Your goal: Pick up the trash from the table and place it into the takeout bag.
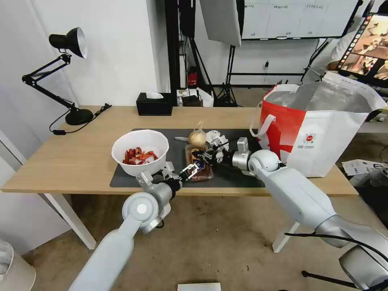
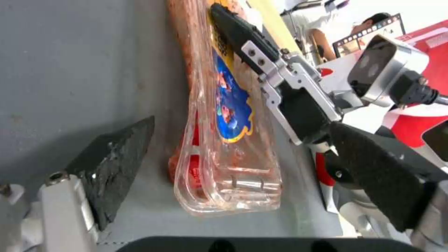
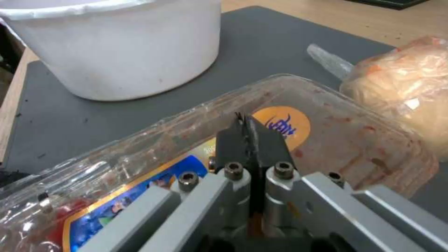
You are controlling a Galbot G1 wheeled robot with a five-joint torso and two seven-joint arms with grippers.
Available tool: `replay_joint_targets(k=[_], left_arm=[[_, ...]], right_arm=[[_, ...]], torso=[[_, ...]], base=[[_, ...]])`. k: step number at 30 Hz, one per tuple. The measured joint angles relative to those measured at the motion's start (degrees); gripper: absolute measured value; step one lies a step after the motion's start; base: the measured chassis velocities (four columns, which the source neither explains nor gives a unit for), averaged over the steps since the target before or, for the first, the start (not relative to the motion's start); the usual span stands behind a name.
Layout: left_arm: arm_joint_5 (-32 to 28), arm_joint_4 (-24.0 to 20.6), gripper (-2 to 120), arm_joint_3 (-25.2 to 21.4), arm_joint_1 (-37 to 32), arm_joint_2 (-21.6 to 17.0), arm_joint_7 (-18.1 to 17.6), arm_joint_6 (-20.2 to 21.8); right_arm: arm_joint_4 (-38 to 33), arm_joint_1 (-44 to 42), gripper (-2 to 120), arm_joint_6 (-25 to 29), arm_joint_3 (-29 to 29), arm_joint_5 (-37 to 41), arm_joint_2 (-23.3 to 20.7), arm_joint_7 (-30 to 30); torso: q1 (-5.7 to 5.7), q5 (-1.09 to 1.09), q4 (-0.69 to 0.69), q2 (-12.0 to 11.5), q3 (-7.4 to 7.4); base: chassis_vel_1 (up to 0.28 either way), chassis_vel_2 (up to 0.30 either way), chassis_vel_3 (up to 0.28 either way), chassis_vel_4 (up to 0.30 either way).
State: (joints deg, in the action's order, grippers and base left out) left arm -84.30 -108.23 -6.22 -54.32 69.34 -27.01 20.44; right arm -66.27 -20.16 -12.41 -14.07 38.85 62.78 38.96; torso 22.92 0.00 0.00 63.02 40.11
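Clear tray (image 1: pixel 199 163) beside bowl (image 1: pixel 140 151): right pincer (image 3: pixel 250 131) pinching rim shut; left pincer (image 2: pixel 224 115) gaping, straddling near end. Lifting level advisable.

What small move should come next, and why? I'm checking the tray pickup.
Probably close the left gripper on the clear tray's near end. Its fingers stand open on either side of the tray, while the right gripper is shut on the tray's lid, so the tray looks ready for a two-arm lift.

Table (image 1: pixel 81 157) w/ mat (image 1: pixel 178 137), lamp (image 1: pixel 68 81), tissue box (image 1: pixel 153 104), takeout bag (image 1: pixel 319 129).
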Motion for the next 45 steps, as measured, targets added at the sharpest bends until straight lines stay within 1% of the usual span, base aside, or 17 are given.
replay_joint_targets(k=[3,4,7,8,11,12,14,15,17,18,19,22,23,25,26,29,45], left_arm=[[0.0,0.0,91,0.2,0.1,0.1,-0.1,0.0],[0.0,0.0,91,0.2,0.1,0.1,-0.1,0.0],[0.0,0.1,77,0.4,0.1,0.1,-0.3,0.1],[0.0,0.1,77,0.4,0.1,0.1,-0.3,0.1],[0.0,0.3,62,0.7,0.2,0.1,-0.9,0.1],[0.0,0.3,62,0.7,0.2,0.1,-0.9,0.1],[-0.1,0.6,53,0.8,0.3,0.2,-1.4,0.1],[-0.1,0.6,53,0.8,0.3,0.2,-1.4,0.1],[-0.1,0.7,40,0.8,0.4,0.3,-1.8,0.1],[-0.1,0.8,37,0.8,0.4,0.3,-1.9,0.0],[-0.1,0.8,37,0.8,0.4,0.3,-1.9,0.0],[-0.1,1.0,24,0.8,0.5,0.6,-2.0,0.0],[-0.1,1.0,24,0.8,0.5,0.6,-2.0,0.0],[0.0,1.0,13,0.8,0.6,1.0,-2.1,-0.1],[0.0,1.0,13,0.8,0.6,1.0,-2.1,-0.1],[0.5,0.9,0,1.3,0.6,1.3,-2.2,-0.2],[1.5,0.3,0,1.9,0.7,1.6,-2.2,-1.4]], right_arm=[[0.0,0.1,0,0.0,-0.1,0.1,-0.1,0.0],[0.0,0.1,0,0.0,-0.1,0.1,-0.1,0.0],[0.0,0.2,0,-0.1,-0.2,0.2,-0.2,0.0],[0.0,0.2,0,-0.1,-0.2,0.2,-0.2,0.0],[0.0,0.2,0,-0.1,-0.2,0.3,-0.3,-0.1],[0.0,0.2,0,-0.1,-0.2,0.3,-0.3,-0.1],[-0.2,0.0,0,-0.1,-0.1,0.4,-0.5,-0.1],[-0.2,0.0,0,-0.1,-0.1,0.4,-0.5,-0.1],[-0.6,-0.2,0,-0.1,-0.1,0.5,-0.7,-0.2],[-0.8,-0.3,0,-0.1,0.0,0.6,-0.8,-0.2],[-0.8,-0.3,0,-0.1,0.0,0.6,-0.8,-0.2],[-1.1,-0.5,0,-0.1,0.0,0.7,-1.1,-0.3],[-1.1,-0.5,0,-0.1,0.0,0.7,-1.1,-0.3],[-1.4,-0.7,0,-0.1,0.1,0.8,-1.4,-0.3],[-1.4,-0.7,0,-0.1,0.1,0.8,-1.4,-0.3],[-1.6,-1.1,0,0.0,0.3,0.8,-1.4,-0.3],[-3.7,-2.6,0,0.2,1.7,1.6,-2.9,-0.3]], torso=[[0.00,0.00,0.00,0.0,0.00],[0.00,0.00,0.00,0.0,0.00],[0.00,0.00,0.00,0.0,0.00],[0.00,0.00,0.00,0.0,0.00],[0.00,0.00,0.00,0.0,0.00],[0.00,0.00,0.00,0.0,0.00],[0.00,0.00,0.00,0.0,0.00],[0.00,0.00,0.00,0.0,0.00],[0.00,0.00,0.00,0.0,0.00],[0.00,0.00,0.00,0.0,0.00],[0.00,0.00,0.00,0.0,0.00],[0.00,0.00,0.00,0.0,0.00],[0.00,0.00,0.00,0.0,0.00],[0.00,0.00,0.00,0.0,0.00],[0.00,0.00,0.00,0.0,0.00],[0.00,0.00,0.00,0.0,0.00],[0.00,0.00,0.00,0.0,0.00]], base=[[0.000,0.000,0.000,0.000],[0.000,0.000,0.000,0.000],[0.000,0.000,0.000,0.000],[0.000,0.000,0.000,0.000],[0.000,0.000,0.000,0.000],[0.000,0.000,0.000,0.000],[0.000,0.000,0.000,0.000],[0.000,0.000,0.000,0.000],[0.000,0.000,0.000,0.000],[0.000,0.000,0.000,0.000],[0.000,0.000,0.000,0.000],[0.000,0.000,0.000,0.000],[0.000,0.000,0.000,0.000],[0.000,0.000,0.000,0.000],[0.000,0.000,0.000,0.000],[0.000,0.000,0.000,0.000],[0.000,0.000,0.000,0.000]])
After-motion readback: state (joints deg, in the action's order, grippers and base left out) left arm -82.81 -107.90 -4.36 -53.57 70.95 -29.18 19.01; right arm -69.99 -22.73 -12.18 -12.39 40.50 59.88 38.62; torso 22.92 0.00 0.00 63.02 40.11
